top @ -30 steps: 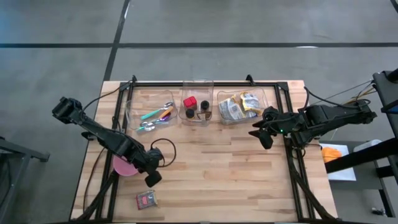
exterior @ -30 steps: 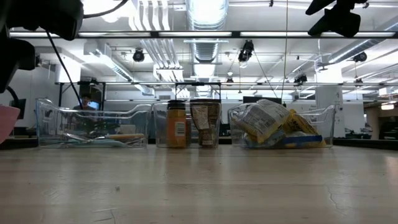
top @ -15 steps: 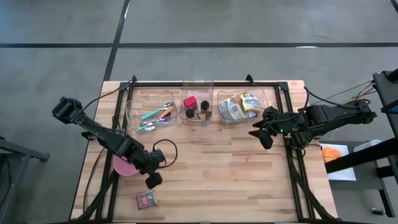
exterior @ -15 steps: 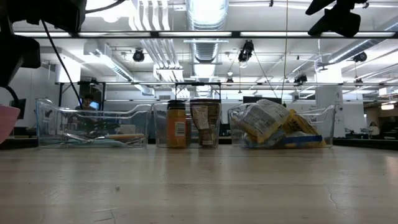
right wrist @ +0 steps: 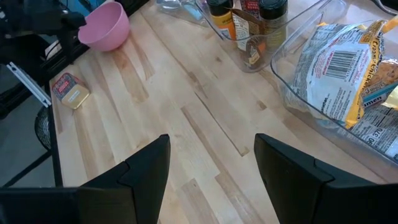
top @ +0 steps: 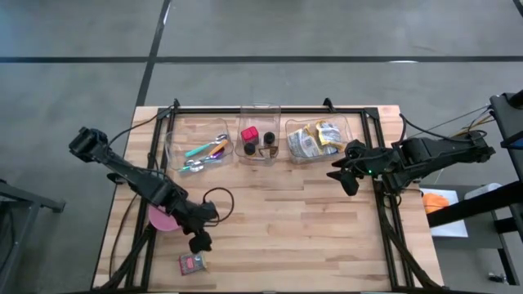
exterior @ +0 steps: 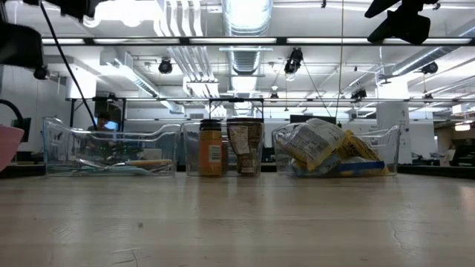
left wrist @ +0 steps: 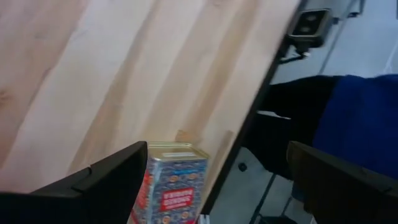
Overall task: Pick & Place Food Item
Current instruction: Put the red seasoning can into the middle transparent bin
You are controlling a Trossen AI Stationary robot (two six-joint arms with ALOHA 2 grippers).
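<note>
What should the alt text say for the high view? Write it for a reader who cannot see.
The left gripper, fingers open, hovers just above a small tin near the wooden table's front edge, beside a pink bowl. The right gripper waits near three clear bins at the back.

The setting is an industrial-style robotics lab or open workshop hall. The low view shows an exposed ceiling with a round ventilation duct [exterior: 246,30], rows of strip lights [exterior: 141,78] and hanging cables. The high view shows a bare grey concrete floor [top: 261,33] around a butcher-block table [top: 286,220] fitted with a black metal frame [top: 270,109].
</note>
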